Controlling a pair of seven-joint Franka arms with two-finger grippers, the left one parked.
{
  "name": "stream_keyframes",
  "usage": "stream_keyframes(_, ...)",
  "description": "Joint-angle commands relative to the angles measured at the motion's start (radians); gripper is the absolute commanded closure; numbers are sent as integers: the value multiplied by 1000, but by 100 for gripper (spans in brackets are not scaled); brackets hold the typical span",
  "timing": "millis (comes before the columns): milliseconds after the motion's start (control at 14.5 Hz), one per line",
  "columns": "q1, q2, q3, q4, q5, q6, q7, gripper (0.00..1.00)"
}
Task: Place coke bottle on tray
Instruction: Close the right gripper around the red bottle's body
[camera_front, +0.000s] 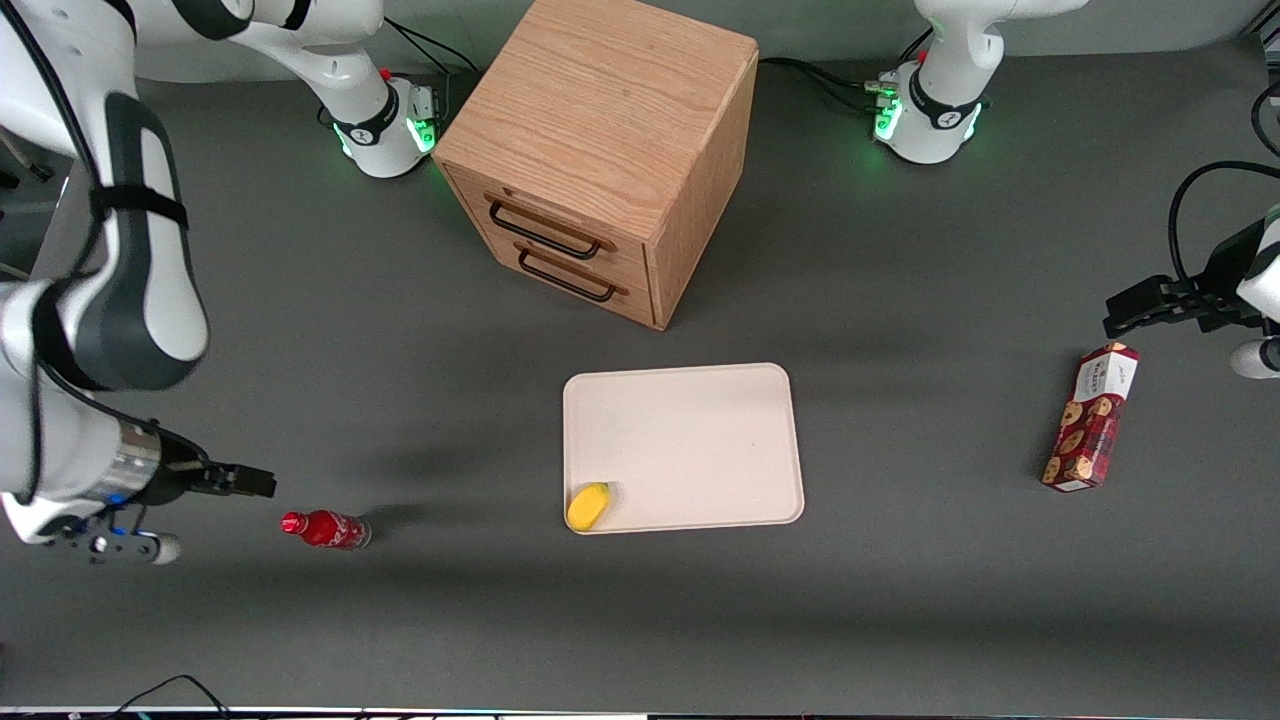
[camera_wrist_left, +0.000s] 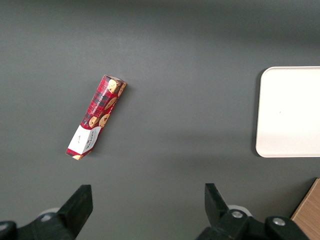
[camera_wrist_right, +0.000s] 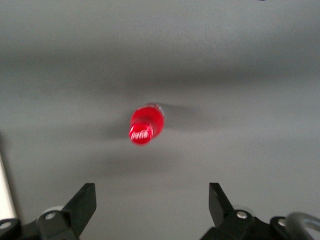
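pincer (camera_wrist_right: 151, 200) is spread open with nothing in it, bottle (camera_wrist_right: 145, 124) sits ahead between the fingers, standing upright, cap toward it

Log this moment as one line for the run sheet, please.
phase: approach | gripper: open, empty, near coke bottle | bottle: on table, not on tray | tray: holds yellow item

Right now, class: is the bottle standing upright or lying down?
Standing upright. The bottle stands upright on the table, off the tray; the open gripper hovers above it.
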Motion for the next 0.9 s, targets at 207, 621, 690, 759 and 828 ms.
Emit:
stream_keyframes(207, -1, 112, 25, 51, -34, 106, -16, 0)
stream_keyframes(621, 8, 160, 28, 10, -39, 209, -15, 0)
stream_keyframes(690, 9, 158, 29, -1, -40, 217, -15, 0)
stream_keyframes(759, 9, 160, 31, -10, -42, 218, -15, 1)
stream_keyframes(828, 9, 160, 31, -12, -42, 218, -16, 8)
